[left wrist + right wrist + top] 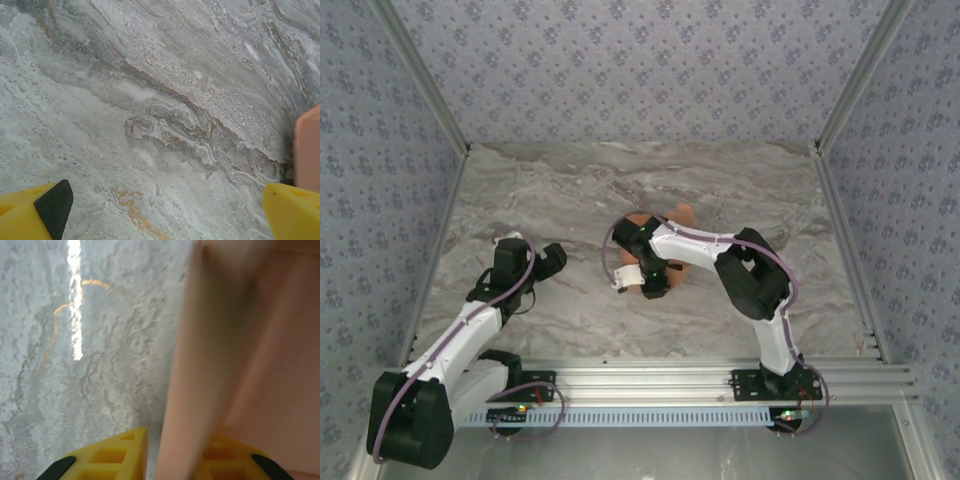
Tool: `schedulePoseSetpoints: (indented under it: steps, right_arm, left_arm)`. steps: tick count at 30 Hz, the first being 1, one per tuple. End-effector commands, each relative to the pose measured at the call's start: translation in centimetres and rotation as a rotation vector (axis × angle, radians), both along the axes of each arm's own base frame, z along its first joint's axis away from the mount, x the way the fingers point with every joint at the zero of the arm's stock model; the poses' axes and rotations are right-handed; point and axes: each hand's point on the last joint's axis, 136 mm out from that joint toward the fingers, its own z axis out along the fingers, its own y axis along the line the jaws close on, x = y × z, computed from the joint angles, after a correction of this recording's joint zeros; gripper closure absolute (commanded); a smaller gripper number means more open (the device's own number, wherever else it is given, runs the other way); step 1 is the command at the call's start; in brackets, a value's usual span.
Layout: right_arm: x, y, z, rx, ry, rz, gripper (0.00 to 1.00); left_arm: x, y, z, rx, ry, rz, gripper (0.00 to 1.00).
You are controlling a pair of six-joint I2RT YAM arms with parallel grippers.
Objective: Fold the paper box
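The paper box is orange-salmon card in the middle of the marble table, mostly hidden under my right wrist. My right gripper reaches down onto it. In the right wrist view an upright card wall runs between the yellow fingers. A narrow gap shows between the left finger and the card, so my right gripper is open around the wall. My left gripper hovers left of the box. Its fingers are spread wide over bare marble, so the left gripper is open, and a box edge shows at the right.
The marble tabletop is walled by patterned panels on three sides. An aluminium rail with both arm bases runs along the near edge. There is free marble behind and to both sides of the box.
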Motion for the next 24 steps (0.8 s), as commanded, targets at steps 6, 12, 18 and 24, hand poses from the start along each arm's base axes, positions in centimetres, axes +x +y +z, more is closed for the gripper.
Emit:
schedulePoseSetpoints:
  steps: [6,12,18,24]
  right_arm:
    - [0.4,2.5,2.2,0.055,0.005,-0.028,0.70]
    - [0.1,1.6,0.3,-0.060,0.018,-0.004,0.78]
    - [-0.5,1.6,-0.5,-0.049,0.045,0.006,0.81]
    - [-2.9,1.0,-0.7,-0.038,0.199,0.029,1.00]
  left_arm:
    - [-0.5,0.2,-0.2,-0.033,-0.009,0.016,0.01]
    - [-0.9,0.3,-0.7,-0.038,0.001,0.023,0.01]
    - [-1.0,0.4,-0.9,-0.044,-0.004,0.033,0.01]
    - [-0.9,0.5,-0.7,-0.045,-0.007,0.037,0.00]
